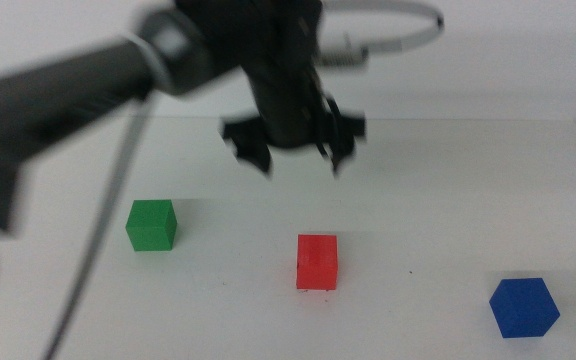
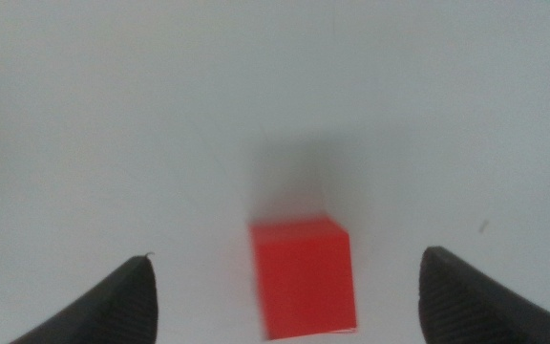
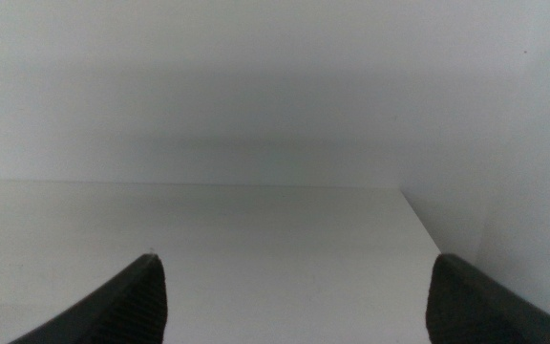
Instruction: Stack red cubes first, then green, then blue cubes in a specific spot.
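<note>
Left tool (image 1: 293, 160): raised above the worktop (image 1: 438, 180), behind the red cube (image 1: 317, 262); jaws spread wide, nothing held.
Right tool (image 3: 294, 306): seen only in its wrist view; jaws wide apart, empty, over bare worktop near a far edge.
Red cube: centre front, resting on the worktop, clear on all sides.
Green cube (image 1: 151, 224): left, well apart.
Blue cube (image 1: 524, 307): front right, near the edge.

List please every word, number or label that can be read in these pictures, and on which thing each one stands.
None can be read.
The red cube, green cube and blue cube have plain faces.
The table carries no print.
The left gripper, open above the red cube, is blurred and shows no legible label.
The right gripper shows none either.
</note>
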You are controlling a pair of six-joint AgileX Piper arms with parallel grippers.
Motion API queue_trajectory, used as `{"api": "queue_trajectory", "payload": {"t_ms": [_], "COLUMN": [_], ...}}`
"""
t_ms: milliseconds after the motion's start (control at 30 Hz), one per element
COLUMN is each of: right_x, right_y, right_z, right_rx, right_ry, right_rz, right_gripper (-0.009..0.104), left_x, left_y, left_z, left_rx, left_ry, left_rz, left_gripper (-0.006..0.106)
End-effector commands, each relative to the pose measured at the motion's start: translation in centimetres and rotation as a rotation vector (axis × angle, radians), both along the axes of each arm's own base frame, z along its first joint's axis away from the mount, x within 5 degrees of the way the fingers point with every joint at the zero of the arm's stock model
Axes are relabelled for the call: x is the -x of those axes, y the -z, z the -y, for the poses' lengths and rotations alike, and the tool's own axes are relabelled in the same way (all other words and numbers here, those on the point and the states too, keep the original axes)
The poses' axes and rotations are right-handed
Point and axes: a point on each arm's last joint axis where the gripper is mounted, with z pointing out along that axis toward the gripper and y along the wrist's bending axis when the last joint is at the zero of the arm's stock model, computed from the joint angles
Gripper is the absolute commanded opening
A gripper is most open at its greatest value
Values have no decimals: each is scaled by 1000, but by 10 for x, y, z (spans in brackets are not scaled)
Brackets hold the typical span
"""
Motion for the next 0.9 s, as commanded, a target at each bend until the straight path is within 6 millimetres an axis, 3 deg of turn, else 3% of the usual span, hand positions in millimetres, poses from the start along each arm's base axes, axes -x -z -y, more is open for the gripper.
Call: {"api": "queue_trajectory", "payload": {"t_ms": [0, 133, 267, 333, 433, 633, 867], "right_x": [0, 0, 0, 0, 0, 0, 0], "right_y": [0, 0, 0, 0, 0, 0, 0], "right_z": [0, 0, 0, 0, 0, 0, 0], "right_rx": [13, 13, 13, 13, 13, 13, 13], "right_ry": [5, 5, 5, 5, 5, 5, 5], "right_rz": [13, 13, 13, 13, 13, 13, 13], "right_gripper": [93, 93, 93, 93, 93, 93, 93], "left_x": [5, -4, -21, -30, -35, -44, -54], "left_y": [-44, -58, -41, -23, 6, 59, 98], "left_z": [-30, -95, -152, -170, -180, -180, -178], "left_rx": [-16, -33, -26, -31, -48, -46, -67], "left_ry": [-44, -96, -153, -162, -151, -169, -166], "left_rz": [131, 138, 60, 2, -84, -118, -191], "left_gripper": [94, 94, 94, 94, 94, 94, 94]}}
